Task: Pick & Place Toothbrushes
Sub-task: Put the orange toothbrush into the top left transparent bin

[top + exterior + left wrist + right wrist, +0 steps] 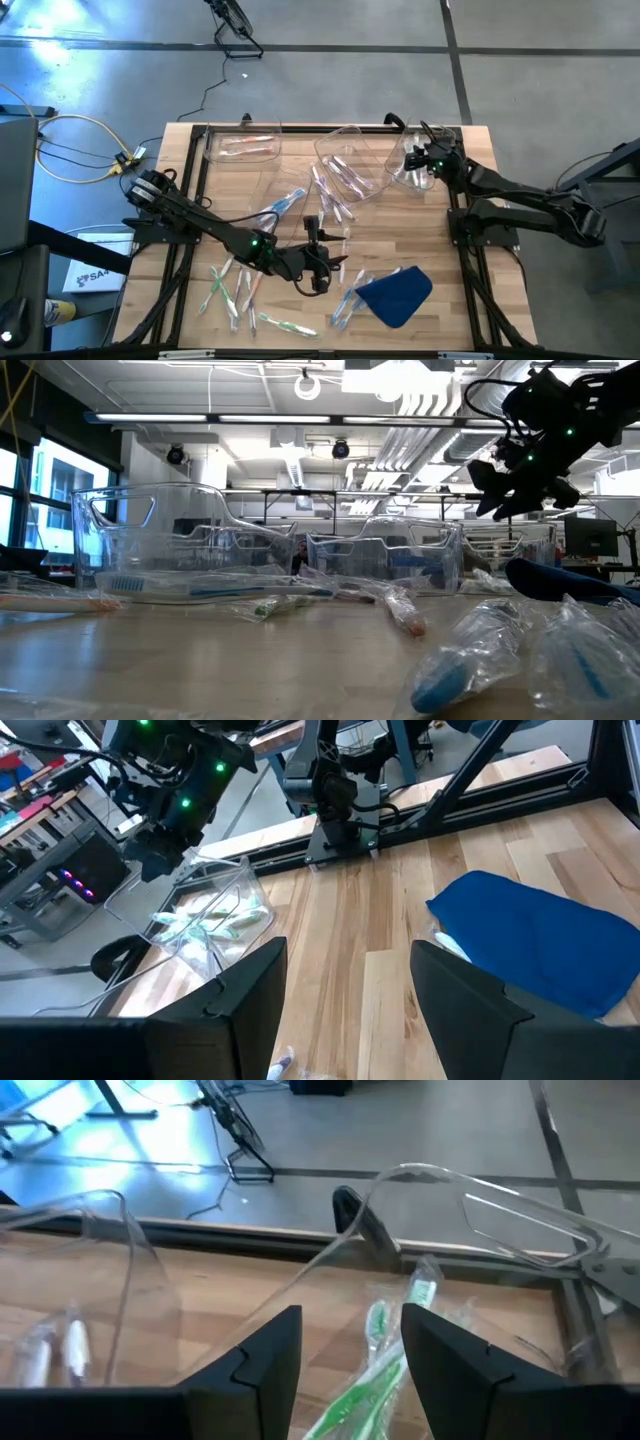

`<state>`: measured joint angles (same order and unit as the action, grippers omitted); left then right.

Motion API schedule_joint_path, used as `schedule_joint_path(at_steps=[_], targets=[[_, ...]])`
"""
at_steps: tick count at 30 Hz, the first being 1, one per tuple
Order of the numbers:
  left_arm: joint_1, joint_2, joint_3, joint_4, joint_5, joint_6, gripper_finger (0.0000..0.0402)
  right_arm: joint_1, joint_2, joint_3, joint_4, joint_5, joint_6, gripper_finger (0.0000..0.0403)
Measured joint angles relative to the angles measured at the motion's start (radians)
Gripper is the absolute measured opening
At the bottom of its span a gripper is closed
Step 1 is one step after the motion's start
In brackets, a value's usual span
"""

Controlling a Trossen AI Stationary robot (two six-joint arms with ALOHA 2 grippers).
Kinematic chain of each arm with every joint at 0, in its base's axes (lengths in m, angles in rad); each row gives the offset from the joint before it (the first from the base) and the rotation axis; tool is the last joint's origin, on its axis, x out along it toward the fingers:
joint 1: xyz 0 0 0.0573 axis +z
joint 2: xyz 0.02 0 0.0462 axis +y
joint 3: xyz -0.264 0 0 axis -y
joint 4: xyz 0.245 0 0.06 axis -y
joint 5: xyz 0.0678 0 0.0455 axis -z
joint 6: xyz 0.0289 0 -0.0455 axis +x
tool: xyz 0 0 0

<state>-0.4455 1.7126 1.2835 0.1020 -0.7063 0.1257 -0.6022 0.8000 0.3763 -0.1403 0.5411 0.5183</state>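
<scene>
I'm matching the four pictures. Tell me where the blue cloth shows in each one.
High view: blue cloth near the table's front edge, right of centre.
Low view: dark blue shape at the right edge, behind bagged brushes.
Left wrist view: right side, past the left hand.
Right wrist view: not in it.
Shared landmark: the right hand above a clear bin.

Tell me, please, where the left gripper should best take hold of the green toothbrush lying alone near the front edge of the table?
Probably mid-handle, from straight above. The green toothbrush lies flat and apart from the others, so the left gripper could straddle its slim handle crosswise. Its clear wrapper may slip.
</scene>
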Motion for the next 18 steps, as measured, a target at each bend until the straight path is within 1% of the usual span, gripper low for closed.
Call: schedule_joint_path(at_steps=[8,14,18], targets=[[0.0,0.0,0.0,0.0,0.0,0.0,0.0209,0.0,-0.085,0.0,0.002,-0.032,-0.025,0.0166],[0.0,0.0,0.0,0.001,0.0,0.0,0.0209,0.0,-0.183,0.0,0.023,-0.107,-0.026,0.0166],[0.0,0.0,0.0,0.003,0.0,0.0,0.0209,0.0,-0.248,0.0,0.025,-0.132,-0.026,0.0166]])
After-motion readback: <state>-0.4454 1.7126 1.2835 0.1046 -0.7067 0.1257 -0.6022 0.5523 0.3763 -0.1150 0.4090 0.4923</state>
